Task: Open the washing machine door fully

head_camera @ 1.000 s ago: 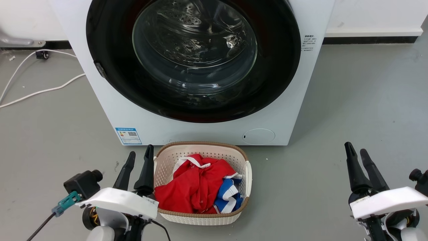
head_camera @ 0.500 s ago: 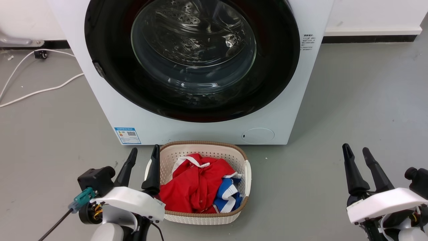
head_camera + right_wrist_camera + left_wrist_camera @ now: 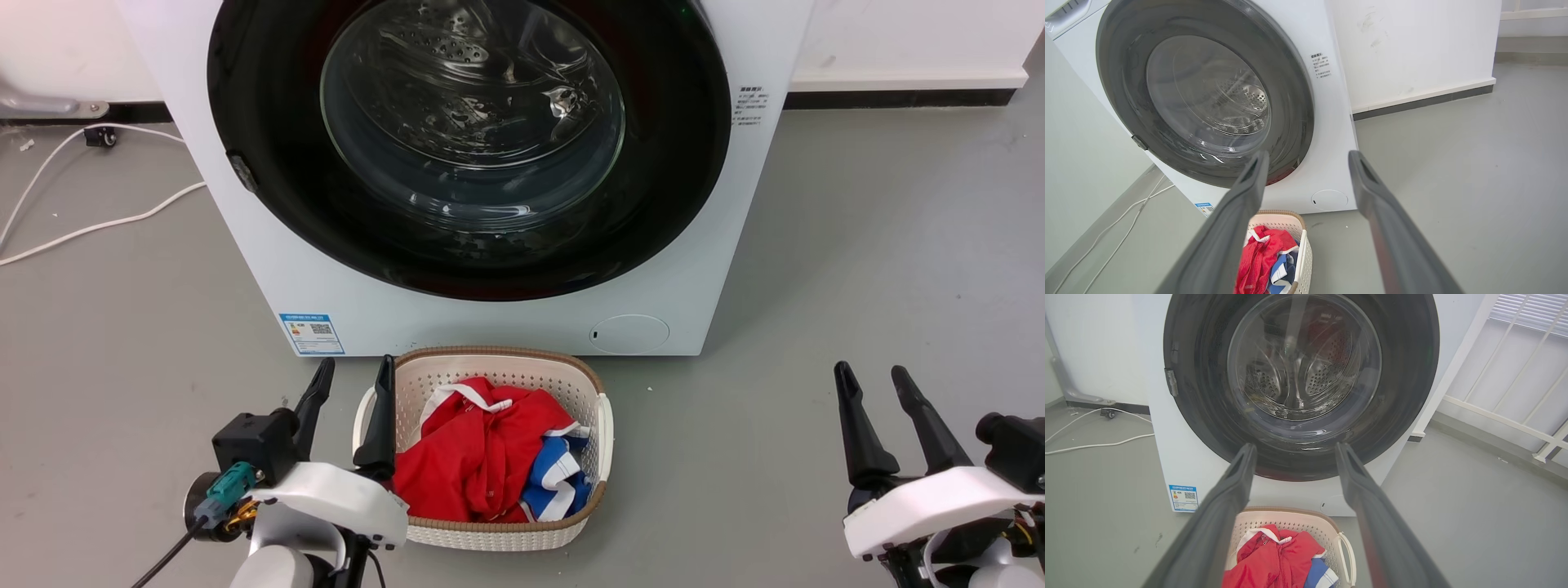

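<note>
The white washing machine (image 3: 343, 294) (image 3: 1180, 457) (image 3: 1327, 122) stands ahead on the grey floor. Its washing machine door (image 3: 269, 155) (image 3: 1200, 400) (image 3: 1286, 102), a glossy black ring around a clear glass bowl, sits flush against the front. A small latch tab (image 3: 242, 171) shows on the door's left rim. My left gripper (image 3: 354, 369) (image 3: 1295, 450) is open and empty, held up in the air, above and back from the basket. My right gripper (image 3: 871, 376) (image 3: 1308, 157) is open and empty at the lower right, well clear of the machine.
A cream laundry basket (image 3: 600, 441) (image 3: 1345, 555) (image 3: 1302, 253) with red and blue clothes sits on the floor just before the machine. White cables (image 3: 98, 224) lie on the floor at the left. A white wall with a dark skirting (image 3: 898, 96) runs behind.
Both grippers' fingers have stayed wide apart. My left arm has shifted right in the head view, towards the basket. The door has not moved.
</note>
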### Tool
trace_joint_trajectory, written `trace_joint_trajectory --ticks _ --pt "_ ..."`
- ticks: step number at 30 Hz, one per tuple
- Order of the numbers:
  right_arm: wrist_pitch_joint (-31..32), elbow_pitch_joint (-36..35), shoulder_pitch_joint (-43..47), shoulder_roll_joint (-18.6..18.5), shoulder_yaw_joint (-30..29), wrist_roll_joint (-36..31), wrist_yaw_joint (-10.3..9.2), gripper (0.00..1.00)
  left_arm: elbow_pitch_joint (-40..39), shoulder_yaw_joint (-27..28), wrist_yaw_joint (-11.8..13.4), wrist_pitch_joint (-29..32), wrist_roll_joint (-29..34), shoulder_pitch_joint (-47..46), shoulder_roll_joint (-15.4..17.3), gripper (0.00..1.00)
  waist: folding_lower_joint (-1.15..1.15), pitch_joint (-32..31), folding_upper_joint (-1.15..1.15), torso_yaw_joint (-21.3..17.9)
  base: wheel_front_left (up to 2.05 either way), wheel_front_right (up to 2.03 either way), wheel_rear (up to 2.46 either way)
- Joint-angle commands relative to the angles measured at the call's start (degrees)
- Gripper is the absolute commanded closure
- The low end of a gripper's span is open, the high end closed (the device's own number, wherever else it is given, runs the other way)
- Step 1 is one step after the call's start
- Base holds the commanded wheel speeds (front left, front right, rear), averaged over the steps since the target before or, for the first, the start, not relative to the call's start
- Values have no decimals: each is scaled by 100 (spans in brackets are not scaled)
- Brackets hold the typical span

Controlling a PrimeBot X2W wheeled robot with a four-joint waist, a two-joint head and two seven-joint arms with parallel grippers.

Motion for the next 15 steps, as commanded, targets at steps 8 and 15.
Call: trace_joint_trajectory --ticks 8,15 --pt "-12 -110 43 30 -16 -607 12 0 27 -85 122 -170 499 -111 67 0 0 -17 0 -15 0 0 0" --pt "-24 -163 72 58 -38 -965 13 0 79 -101 122 -250 733 -120 56 0 0 -27 0 -23 0 0 0"
